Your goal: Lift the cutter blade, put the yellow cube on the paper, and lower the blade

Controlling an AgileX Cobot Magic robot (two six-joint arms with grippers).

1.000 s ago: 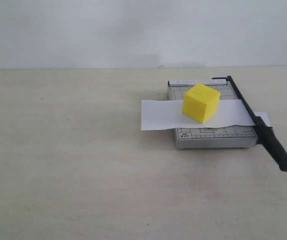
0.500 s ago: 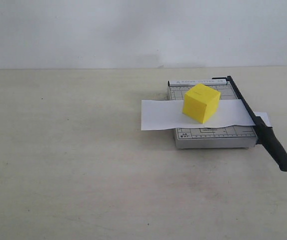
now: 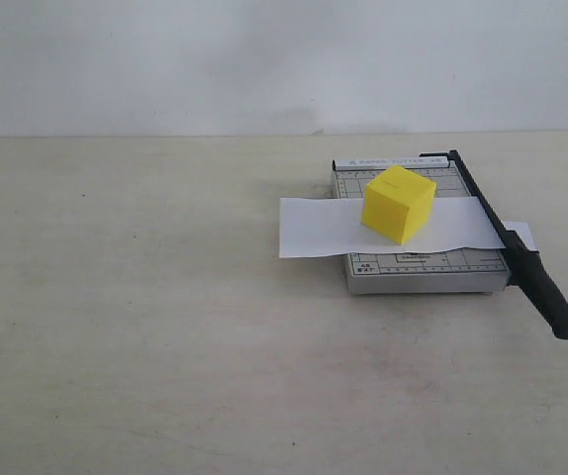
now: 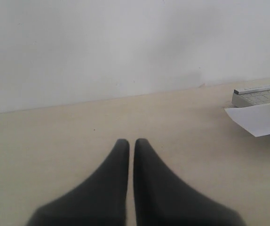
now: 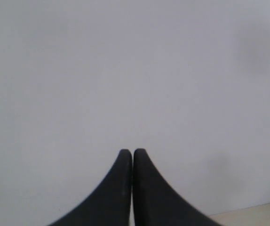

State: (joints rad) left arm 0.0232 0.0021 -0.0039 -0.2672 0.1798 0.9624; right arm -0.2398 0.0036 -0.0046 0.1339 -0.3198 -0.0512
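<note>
Bright yellow plastic cube [image 3: 398, 204] weights white paper strip [image 3: 314, 228] on grey gridded base [image 3: 423, 269]; long black cutter blade [image 3: 521, 257] apparently lowered; my left gripper [image 4: 131, 141] and right gripper [image 5: 129, 151] sit pressed together, empty.

A broad, pale beige desk [image 3: 165, 327] is seen filling the lower part of the exterior view, its matte surface marked by faint scuffs and small dark specks. Behind it, a plain white wall [image 3: 264, 59] is met along a straight edge. The scene is lit softly and evenly.
</note>
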